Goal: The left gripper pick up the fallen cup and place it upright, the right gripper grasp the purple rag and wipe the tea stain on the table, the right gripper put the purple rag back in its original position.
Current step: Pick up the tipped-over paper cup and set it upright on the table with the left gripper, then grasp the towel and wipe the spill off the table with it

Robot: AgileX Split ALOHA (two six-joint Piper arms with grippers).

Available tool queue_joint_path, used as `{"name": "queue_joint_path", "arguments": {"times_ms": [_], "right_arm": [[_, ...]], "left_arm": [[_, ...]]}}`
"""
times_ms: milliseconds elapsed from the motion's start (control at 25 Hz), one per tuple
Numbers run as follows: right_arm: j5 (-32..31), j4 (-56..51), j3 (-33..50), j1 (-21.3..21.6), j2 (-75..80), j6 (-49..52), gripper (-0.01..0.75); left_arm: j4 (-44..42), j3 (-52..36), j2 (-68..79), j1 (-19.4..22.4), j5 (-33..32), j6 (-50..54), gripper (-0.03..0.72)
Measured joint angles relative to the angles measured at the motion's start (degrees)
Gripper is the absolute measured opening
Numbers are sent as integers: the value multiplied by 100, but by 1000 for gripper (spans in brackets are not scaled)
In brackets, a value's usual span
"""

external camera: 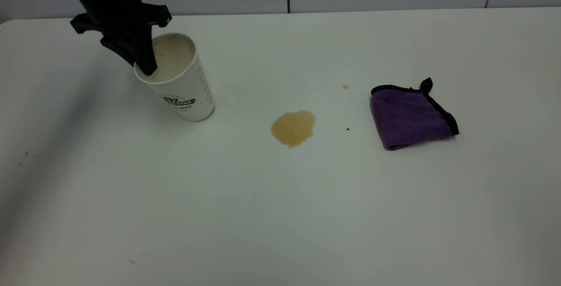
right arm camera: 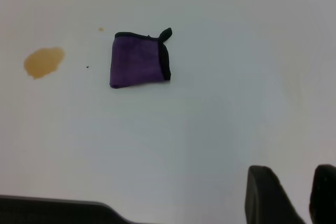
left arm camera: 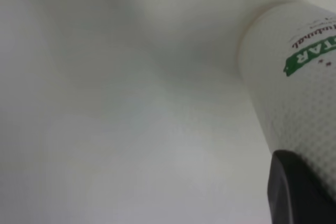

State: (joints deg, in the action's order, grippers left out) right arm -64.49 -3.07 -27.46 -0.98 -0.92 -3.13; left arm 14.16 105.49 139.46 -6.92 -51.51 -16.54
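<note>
Exterior view: we see soft, even overhead light; table (external camera: pixel 280 216) reads greyish toward near edge, dimmer at left. We note faint diffuse shadow beside cup (external camera: pixel 182 88), thin shadow under purple rag (external camera: pixel 410 117). No hard glare. Tea stain (external camera: pixel 292 128) sharp-edged. Left wrist view: we find strong blur throughout; cup (left arm camera: pixel 294 93) lettering soft, finger (left arm camera: pixel 296 192) out of focus. Right wrist view: brighter; purple rag (right arm camera: pixel 139 64) fairly sharp, near fingers (right arm camera: pixel 268 195) blurred.

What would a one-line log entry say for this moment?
left gripper: shut on cup rim, tilted | tea stain: unwiped | purple rag: untouched | right gripper: open, away
</note>
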Motion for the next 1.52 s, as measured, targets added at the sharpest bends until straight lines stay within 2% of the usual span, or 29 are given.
{"name": "queue_joint_path", "arguments": {"times_ms": [200, 400, 560, 640, 760, 920, 1120, 1520], "right_arm": [[0, 0, 0, 0, 0, 0, 241], [0, 0, 0, 0, 0, 0, 241], [0, 0, 0, 0, 0, 0, 241], [0, 0, 0, 0, 0, 0, 241], [0, 0, 0, 0, 0, 0, 241], [0, 0, 0, 0, 0, 0, 241], [0, 0, 0, 0, 0, 0, 241], [0, 0, 0, 0, 0, 5, 241]], "left_arm": [[0, 2, 12, 0, -7, 5, 43], [0, 52, 18, 0, -12, 6, 228], [-6, 428, 18, 0, -160, 6, 390], [-6, 685, 18, 0, -323, 6, 432], [-6, 1072, 18, 0, -673, 11, 453], [-6, 1715, 18, 0, -1479, 11, 457], [-24, 2395, -86, -38, -1526, 144, 458], [-185, 2408, -1807, -559, -1526, 531, 458]]}}
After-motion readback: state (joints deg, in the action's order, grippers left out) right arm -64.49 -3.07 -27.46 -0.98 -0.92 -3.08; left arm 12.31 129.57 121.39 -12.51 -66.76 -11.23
